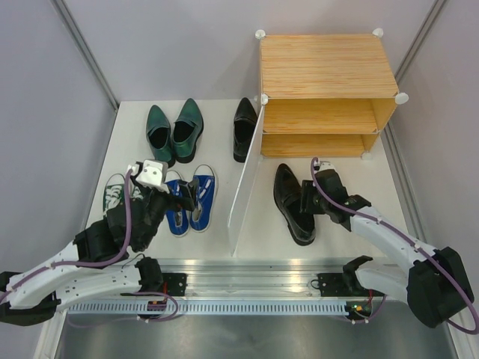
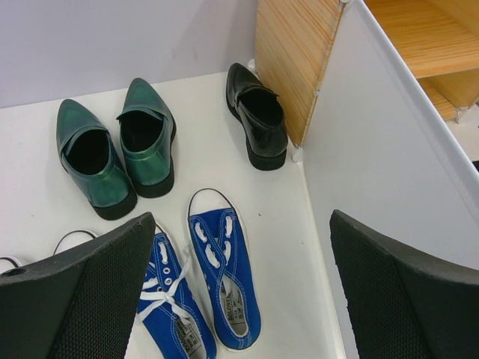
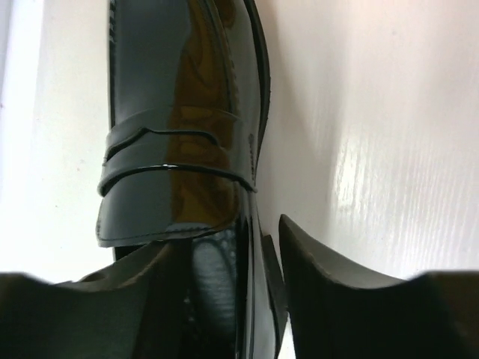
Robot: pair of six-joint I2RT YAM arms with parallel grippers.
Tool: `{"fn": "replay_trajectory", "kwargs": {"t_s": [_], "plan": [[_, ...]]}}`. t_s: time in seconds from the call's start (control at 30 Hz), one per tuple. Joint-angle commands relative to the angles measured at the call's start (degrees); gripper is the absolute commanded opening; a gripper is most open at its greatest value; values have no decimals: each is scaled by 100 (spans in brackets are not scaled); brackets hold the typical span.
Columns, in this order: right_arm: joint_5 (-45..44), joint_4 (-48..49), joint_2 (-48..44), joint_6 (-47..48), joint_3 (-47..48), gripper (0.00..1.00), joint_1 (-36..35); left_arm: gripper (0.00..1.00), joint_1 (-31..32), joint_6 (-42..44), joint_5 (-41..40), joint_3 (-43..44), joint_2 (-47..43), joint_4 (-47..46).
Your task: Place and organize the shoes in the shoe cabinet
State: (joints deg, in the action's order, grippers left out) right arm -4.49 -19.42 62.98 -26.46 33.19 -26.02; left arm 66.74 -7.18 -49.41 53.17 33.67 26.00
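A light wood-grain box cabinet [image 1: 327, 63] stands far right on the white table [image 1: 337, 239], its translucent door panel [image 1: 243, 191] swung nearward. Left of the panel, dark green pointed leather shoes [image 1: 174, 131] lie behind blue canvas sneakers [image 1: 191, 200], and one black leather dress shoe [image 1: 244, 129] lies beside the cabinet. Right of the panel lies the other black dress shoe [image 1: 288, 196].

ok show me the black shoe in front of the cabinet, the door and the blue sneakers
black shoe [image 3: 176, 149]: right wrist view, on its strap
door [image 2: 382, 164]: left wrist view, mid panel
blue sneakers [image 2: 215, 258]: left wrist view, laced front of the fully seen one
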Motion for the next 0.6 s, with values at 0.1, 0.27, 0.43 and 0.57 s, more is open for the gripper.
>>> {"fn": "replay_trajectory", "kwargs": {"t_s": [0.1, 0.27, 0.43, 0.57], "plan": [[19, -17, -312, 300, 539, 71, -52, 100, 6, 235, -113, 18, 236, -148], [9, -264, -1401, -105, 242, 88, -61, 100, 6, 235, -52, 45, 359, -130], [194, -684, -2464, -456, -102, 98, -122, 100, 6, 208, -34, 45, 377, -104], [387, -853, -2931, -877, -356, 98, -193, 100, 6, 217, -95, 36, 360, -104]]}}
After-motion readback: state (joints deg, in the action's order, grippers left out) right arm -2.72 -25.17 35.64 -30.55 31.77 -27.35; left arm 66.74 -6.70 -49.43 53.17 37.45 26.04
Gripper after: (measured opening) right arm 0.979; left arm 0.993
